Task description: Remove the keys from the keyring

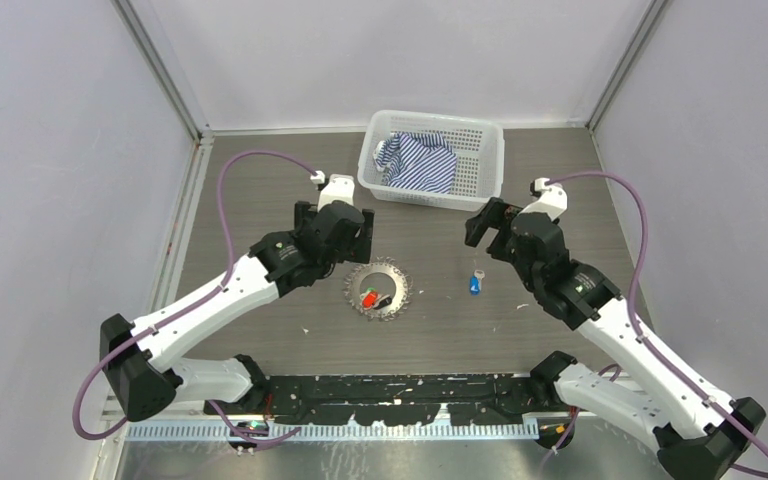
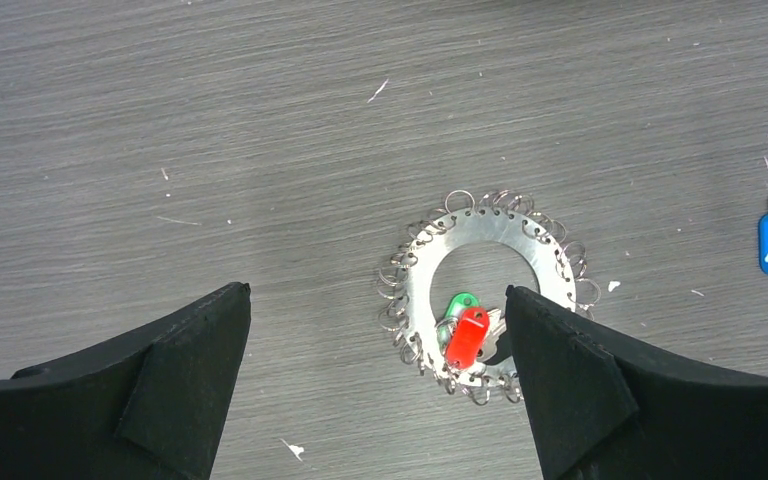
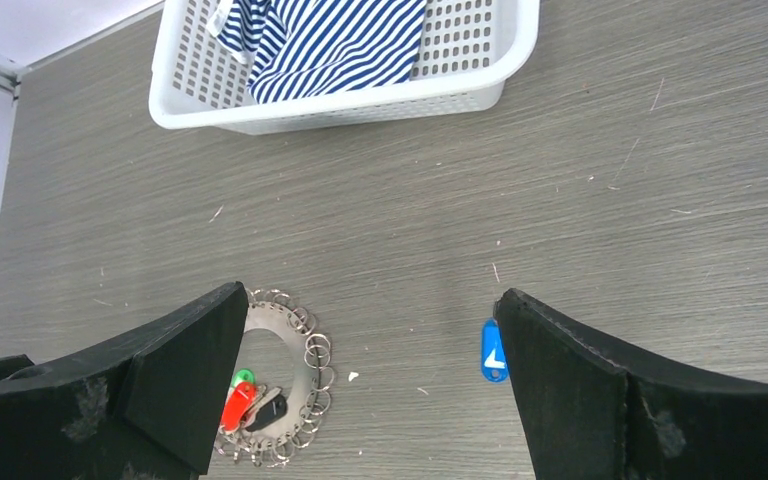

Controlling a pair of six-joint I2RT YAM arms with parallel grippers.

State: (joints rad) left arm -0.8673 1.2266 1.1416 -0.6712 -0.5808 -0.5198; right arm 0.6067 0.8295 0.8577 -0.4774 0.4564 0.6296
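Looking at the keyring (image 1: 380,268) lying flat on the counter (image 1: 260,190), roughly between the two arms but way closer to the left gripper (image 1: 358,240), pretty much right under it. Going by the left wrist view, sits between the fingers but shoved toward the right-hand one, nearly tucked under its tip. Can make out a red-headed key (image 2: 467,337), a green tag (image 2: 460,303) and something dark bunched inside the keyring on its near side, with the red one's long axis running slantwise, more or less along the fingers rather than across them. Also spotting the blue key (image 1: 475,284) off on its own, well apart from the keyring and just in front of the right gripper (image 1: 485,228), so calling that one done. Keeping both grippers spread wide, clutching nothing. Guessing left for pinning the keyring and right reaching across for the red one, tbh.
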